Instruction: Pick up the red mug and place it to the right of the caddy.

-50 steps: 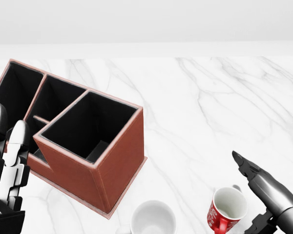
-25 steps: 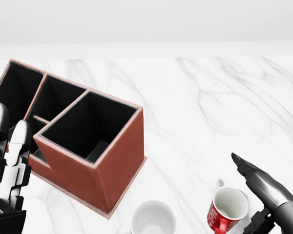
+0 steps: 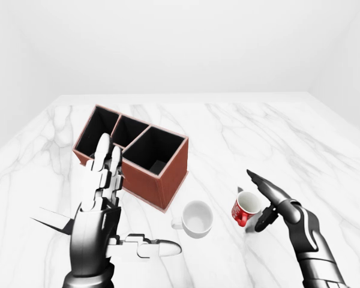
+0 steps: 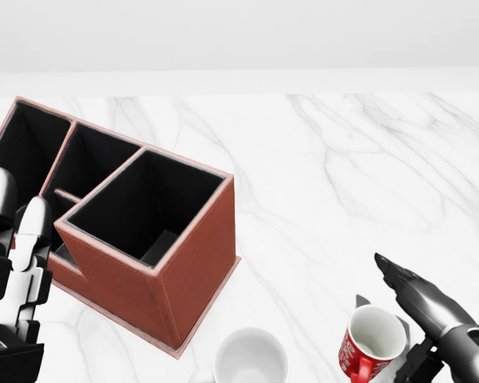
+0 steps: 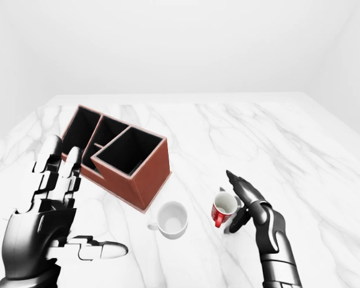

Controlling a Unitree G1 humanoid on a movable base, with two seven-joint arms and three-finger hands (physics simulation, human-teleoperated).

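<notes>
The red mug (image 3: 245,207) stands upright on the white marble table (image 3: 246,138), to the right of and below the caddy in the left-eye view. It also shows at the bottom right of the head view (image 4: 371,343). The reddish-brown caddy (image 3: 159,180), with black compartments, sits at left centre. My right hand (image 3: 263,204) is open right beside the mug's right side. Its long fingers (image 4: 415,295) reach past the rim and the thumb hangs below. Whether it touches the mug I cannot tell. My left hand (image 3: 114,210) is open, raised with fingers upright, below and left of the caddy.
A white mug (image 3: 197,218) stands just below the caddy's lower right corner, left of the red mug. A stretch of bare marble lies between the caddy's right wall (image 4: 195,271) and the red mug. The table ends at a white wall at the top.
My right hand has crept a little left and up, closer against the red mug. The mug, the caddy and my left hand stay where they were.
</notes>
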